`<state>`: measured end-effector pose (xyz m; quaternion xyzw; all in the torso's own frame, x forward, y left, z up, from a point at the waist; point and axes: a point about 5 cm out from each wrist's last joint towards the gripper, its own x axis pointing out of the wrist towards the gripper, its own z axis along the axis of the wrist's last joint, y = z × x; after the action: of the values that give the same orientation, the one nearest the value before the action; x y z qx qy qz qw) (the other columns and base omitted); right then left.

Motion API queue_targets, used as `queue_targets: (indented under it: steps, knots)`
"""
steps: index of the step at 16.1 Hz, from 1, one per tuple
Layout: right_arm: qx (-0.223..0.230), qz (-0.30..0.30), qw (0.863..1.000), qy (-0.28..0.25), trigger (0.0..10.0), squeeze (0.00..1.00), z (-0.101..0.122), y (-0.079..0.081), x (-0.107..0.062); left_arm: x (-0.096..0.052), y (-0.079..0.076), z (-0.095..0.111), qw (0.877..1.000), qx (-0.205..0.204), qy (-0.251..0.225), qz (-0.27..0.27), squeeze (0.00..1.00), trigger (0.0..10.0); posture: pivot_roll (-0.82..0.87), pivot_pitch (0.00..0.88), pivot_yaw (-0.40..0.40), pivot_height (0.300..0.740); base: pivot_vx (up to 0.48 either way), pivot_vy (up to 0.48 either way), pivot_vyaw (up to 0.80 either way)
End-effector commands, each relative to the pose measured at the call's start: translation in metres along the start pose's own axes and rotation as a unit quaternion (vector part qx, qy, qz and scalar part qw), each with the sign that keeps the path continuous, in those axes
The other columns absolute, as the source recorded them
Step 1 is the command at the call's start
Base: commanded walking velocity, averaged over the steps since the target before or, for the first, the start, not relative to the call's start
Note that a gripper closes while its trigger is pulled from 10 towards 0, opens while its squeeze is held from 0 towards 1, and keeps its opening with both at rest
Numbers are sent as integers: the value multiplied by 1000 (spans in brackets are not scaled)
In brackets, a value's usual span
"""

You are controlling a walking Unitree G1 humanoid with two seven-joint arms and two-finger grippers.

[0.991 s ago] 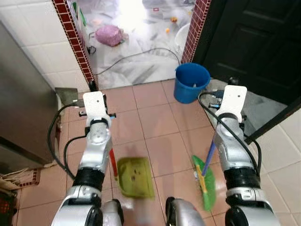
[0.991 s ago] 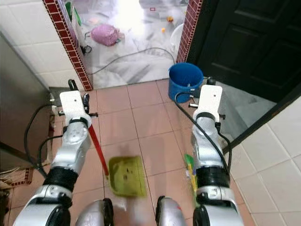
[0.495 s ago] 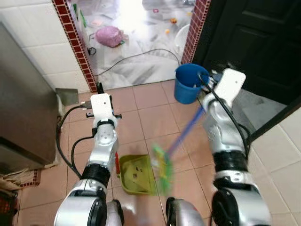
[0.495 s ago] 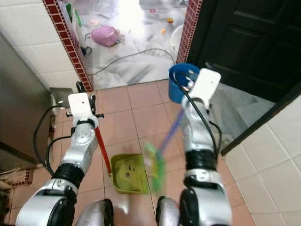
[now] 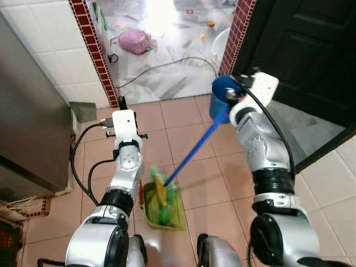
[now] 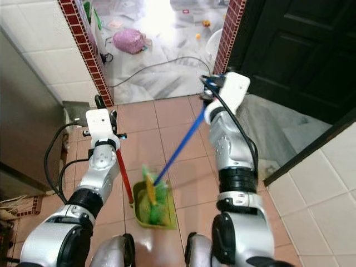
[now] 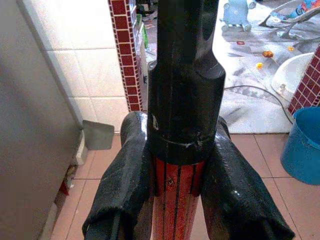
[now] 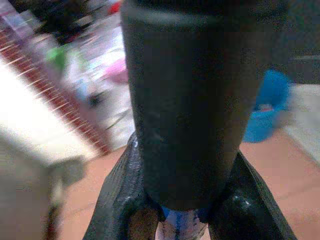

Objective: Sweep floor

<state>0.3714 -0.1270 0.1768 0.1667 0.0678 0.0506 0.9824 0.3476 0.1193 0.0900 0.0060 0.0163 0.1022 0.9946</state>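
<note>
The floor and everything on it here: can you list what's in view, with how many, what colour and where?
Broom: one, blue handle, green bristles over the dustpan.
Dustpan: one, green, on the terracotta tiles between the arms, red handle.
Bucket: one, blue, by the brick doorpost.
Cable: one, dark, across the marble floor beyond the doorway.
Bundle: one, pink, on the marble floor.
Door: one, black, on the right.
Metal cabinet: one, grey, on the left.
Left gripper: black fingers clamped on the red handle.
Right gripper: black fingers clamped on the blue handle.
</note>
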Motion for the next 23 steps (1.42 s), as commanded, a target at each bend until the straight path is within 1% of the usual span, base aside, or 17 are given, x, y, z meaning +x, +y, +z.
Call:
queue_targets:
  steps: [1,2,4,5,7,8,10,12,13,14,15,16,17,18,20,22,23]
  knots:
    - [3,85,996,-26,10000,0,21,27,-1,-3,-2,-9,1000,6,22,-5,0,10000,-95,116,12,740,0,0,0]
    - [-13,111,993,-39,10000,0,31,31,-3,-2,-2,-9,1000,7,23,-5,0,10000,-97,114,13,740,0,0,0]
    - [-46,136,987,-75,10000,0,52,34,-5,-2,-3,-9,1000,9,25,-8,0,10000,-100,112,16,740,0,0,0]
    - [-49,143,985,-87,10000,0,59,33,-6,-1,-4,-10,1000,10,25,-8,0,10000,-100,111,14,740,0,0,0]
    - [-61,149,977,-140,10000,0,81,29,-10,-1,-4,-10,1000,8,27,-9,0,10000,-99,111,14,740,0,0,0]
    - [-59,150,976,-146,10000,0,84,29,-11,-1,-4,-10,1000,7,28,-9,0,10000,-99,111,14,740,0,0,0]
    - [-45,139,970,-197,10000,0,108,22,-13,0,-4,-10,999,4,30,-11,0,10000,-100,111,15,740,0,0,0]
    - [-58,128,966,-218,10000,0,116,17,-14,0,-4,-10,999,2,31,-10,0,10000,-99,110,16,740,0,0,0]
    - [-75,115,964,-226,10000,0,119,11,-13,0,-5,-10,999,-5,35,-11,0,10000,-100,111,17,740,0,0,0]
    - [-81,108,966,-222,10000,0,116,8,-12,0,-5,-10,999,-7,35,-12,0,10000,-102,110,18,740,0,0,0]
    - [-97,84,969,-211,10000,0,108,-2,-10,0,-5,-9,999,-7,31,-14,0,10000,-102,112,20,740,0,0,0]
    - [-124,61,971,-198,10000,0,93,-11,-10,1,-5,-6,1000,-2,19,-22,0,10000,-100,111,18,740,0,0,0]
    - [-128,41,974,-183,10000,0,78,-20,-10,2,-5,-3,999,-14,12,-33,0,10000,-99,113,19,740,0,0,0]
    - [-152,9,976,-158,10000,0,54,-33,-13,4,-2,0,999,-32,10,-42,0,10000,-93,120,22,740,0,0,0]
    - [-175,-4,972,-155,10000,0,43,-36,-18,4,3,6,998,-40,-12,-50,0,10000,-88,125,29,740,0,0,0]
    - [-211,-10,966,-151,10000,0,25,-36,-27,2,22,17,997,-54,-48,-43,0,10000,-91,126,41,740,0,0,0]
    - [-230,-19,962,-143,10000,0,14,-40,-31,1,29,21,996,-62,-58,-38,0,10000,-86,122,38,740,0,0,0]
